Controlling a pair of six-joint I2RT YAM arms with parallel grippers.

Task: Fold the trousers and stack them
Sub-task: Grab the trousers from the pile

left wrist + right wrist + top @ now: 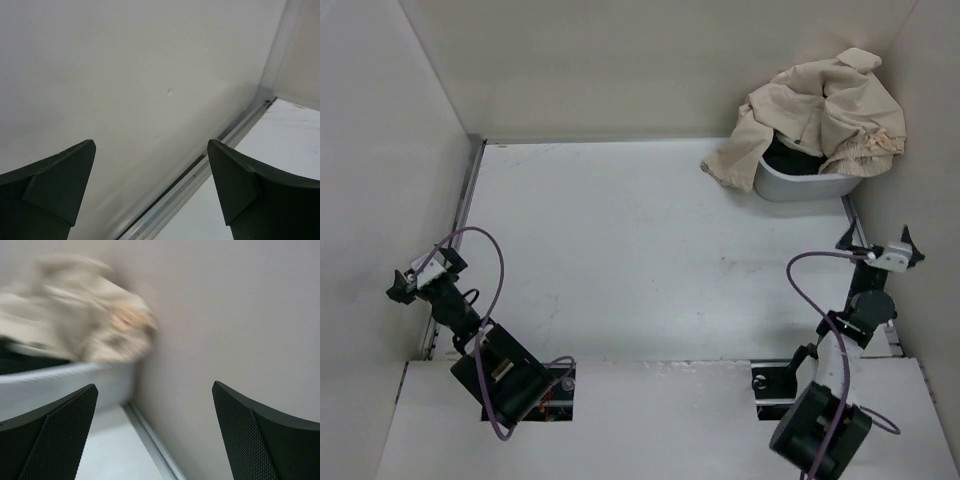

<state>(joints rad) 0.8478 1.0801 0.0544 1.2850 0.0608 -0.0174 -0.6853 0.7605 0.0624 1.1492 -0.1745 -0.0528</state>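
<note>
Crumpled beige trousers (820, 115) lie heaped in and over a white basin (798, 184) at the table's far right corner; one part hangs over its left rim onto the table. They show blurred in the right wrist view (75, 315), above the basin's rim (60, 382). My right gripper (880, 240) is open and empty by the right wall, nearer than the basin; its own view (155, 390) shows wall, table and part of the basin between the fingers. My left gripper (402, 283) is open and empty at the left wall, facing it in its own view (151, 145).
White walls enclose the white table (640, 250) on the left, back and right. A metal rail (200, 175) runs along the foot of the left wall. Another rail (150, 435) runs along the right wall. Purple cables loop from both arms.
</note>
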